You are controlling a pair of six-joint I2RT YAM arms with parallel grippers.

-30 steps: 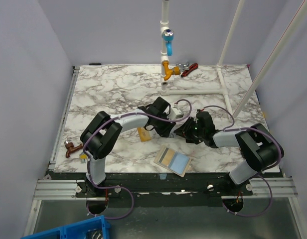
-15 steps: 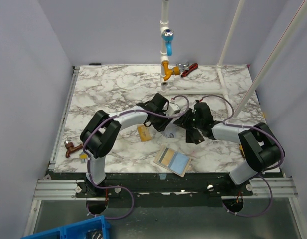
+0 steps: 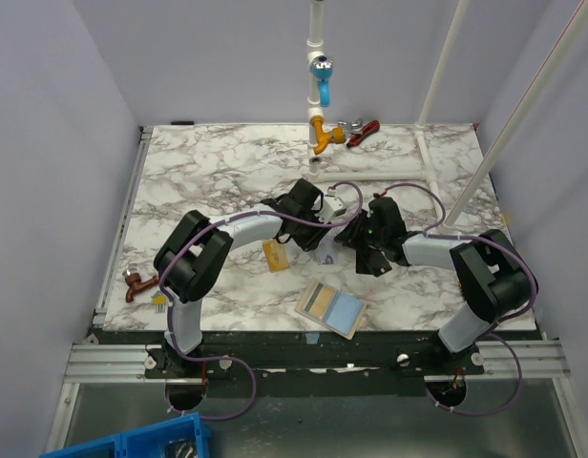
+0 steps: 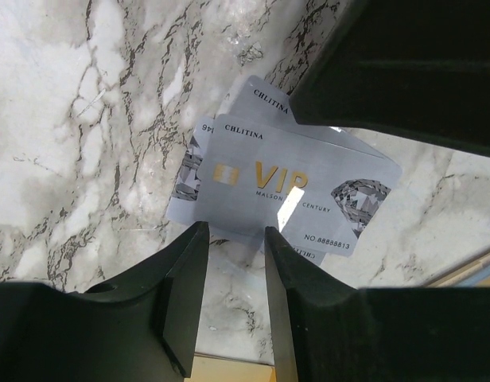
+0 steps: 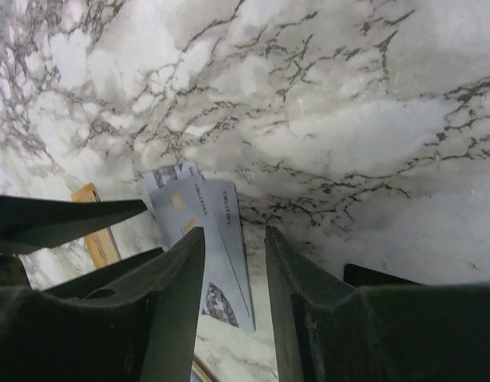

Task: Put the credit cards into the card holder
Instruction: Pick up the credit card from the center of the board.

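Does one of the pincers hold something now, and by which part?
Nothing seems held. The silver card sits at the tips of the left pincer and the right pincer, but both stand open, clamping no edge.

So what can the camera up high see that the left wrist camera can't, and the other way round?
Only the top view shows the orange pipe fitting and the blue pipe fitting at the back, and the red-handled tool beside them. Only the left wrist view shows the gold VIP letters and the diamond picture on the pale silver rectangular card. Both show the white marble table and the left gripper.
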